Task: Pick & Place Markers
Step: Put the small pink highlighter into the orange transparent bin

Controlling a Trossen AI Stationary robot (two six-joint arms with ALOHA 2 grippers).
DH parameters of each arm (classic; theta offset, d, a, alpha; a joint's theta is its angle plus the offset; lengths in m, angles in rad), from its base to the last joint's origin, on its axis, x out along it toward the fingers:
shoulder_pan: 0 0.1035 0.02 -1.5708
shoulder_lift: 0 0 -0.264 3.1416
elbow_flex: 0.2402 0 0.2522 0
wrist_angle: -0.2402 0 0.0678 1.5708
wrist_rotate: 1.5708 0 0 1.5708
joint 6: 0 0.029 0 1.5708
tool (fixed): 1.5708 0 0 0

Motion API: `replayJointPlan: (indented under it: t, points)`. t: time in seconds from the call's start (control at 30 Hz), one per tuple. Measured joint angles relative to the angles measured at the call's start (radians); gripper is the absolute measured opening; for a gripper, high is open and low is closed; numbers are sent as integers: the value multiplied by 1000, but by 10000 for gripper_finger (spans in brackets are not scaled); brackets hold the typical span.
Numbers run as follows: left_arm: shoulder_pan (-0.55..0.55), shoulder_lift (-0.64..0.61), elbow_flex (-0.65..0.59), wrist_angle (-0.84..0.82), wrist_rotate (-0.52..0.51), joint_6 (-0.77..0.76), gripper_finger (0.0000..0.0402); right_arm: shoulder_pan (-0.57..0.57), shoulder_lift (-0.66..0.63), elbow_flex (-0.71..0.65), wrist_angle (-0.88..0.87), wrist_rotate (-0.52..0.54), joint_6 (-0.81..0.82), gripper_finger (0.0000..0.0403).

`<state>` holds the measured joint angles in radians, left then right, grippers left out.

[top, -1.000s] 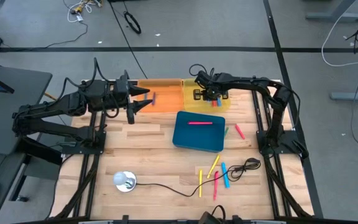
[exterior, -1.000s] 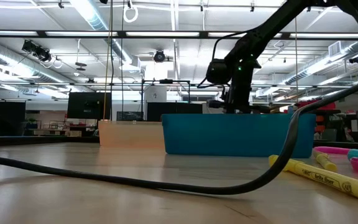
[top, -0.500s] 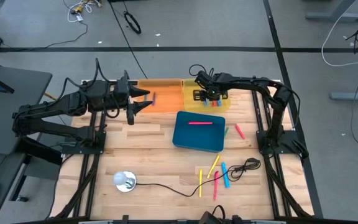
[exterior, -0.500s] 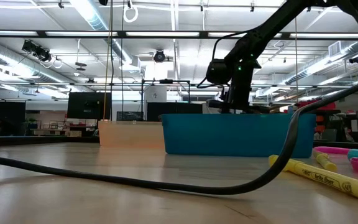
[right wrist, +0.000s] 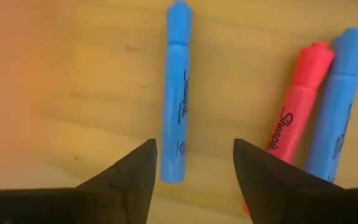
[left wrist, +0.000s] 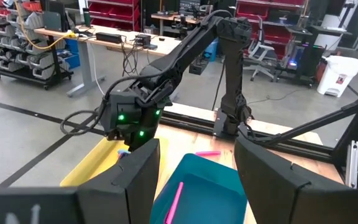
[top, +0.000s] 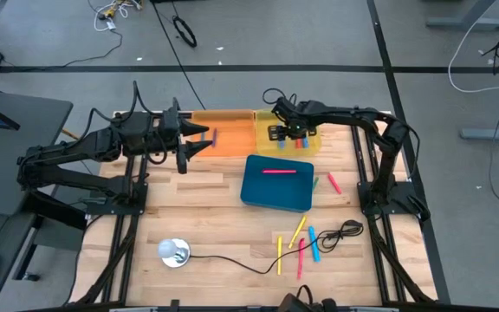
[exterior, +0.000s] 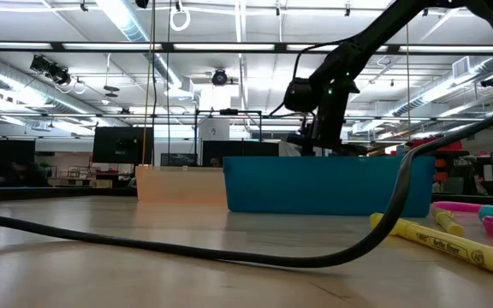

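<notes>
The right hand hangs over the yellow tray at the far side of the table, its fingers spread and holding nothing. Just below them, in the right wrist view, a blue marker lies loose on the tray floor, with a red marker and another blue one close beside it. This looks like the drop-off step just finished; the next move would call for lifting clear of the tray and swinging back toward the loose markers.

Those waiting markers lie in a small scatter of yellow, pink and blue on the near right part of the table, next to a coil of black cable. Two more, pink and possibly green, sit just right of the teal bin, which has a pink marker in it.

The left hand waits with its fingers parted and empty over the orange tray, where one purplish marker seems to lie, though it is hard to make out.

The table is pale wooden slats. Around it is a workshop: grey floor, strip lights, shelving with red bins, and desks.
</notes>
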<state>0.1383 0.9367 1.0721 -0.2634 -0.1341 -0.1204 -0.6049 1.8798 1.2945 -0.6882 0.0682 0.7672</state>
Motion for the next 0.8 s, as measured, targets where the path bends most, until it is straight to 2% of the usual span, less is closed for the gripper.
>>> replayJointPlan:
  t: [0.33, 0.7, 0.8]
  points:
    - [0, 0, 0, 0, 0, -25, 213, -34, -145, 0, -54, -3, -42, 205]
    - [0, 0, 0, 2, 0, -27, 213, -43, -302, 1, -318, -11, -110, 205]
    - [0, 0, 0, 3, -3, -27, 213, -42, -327, 1, -406, -47, -134, 205]
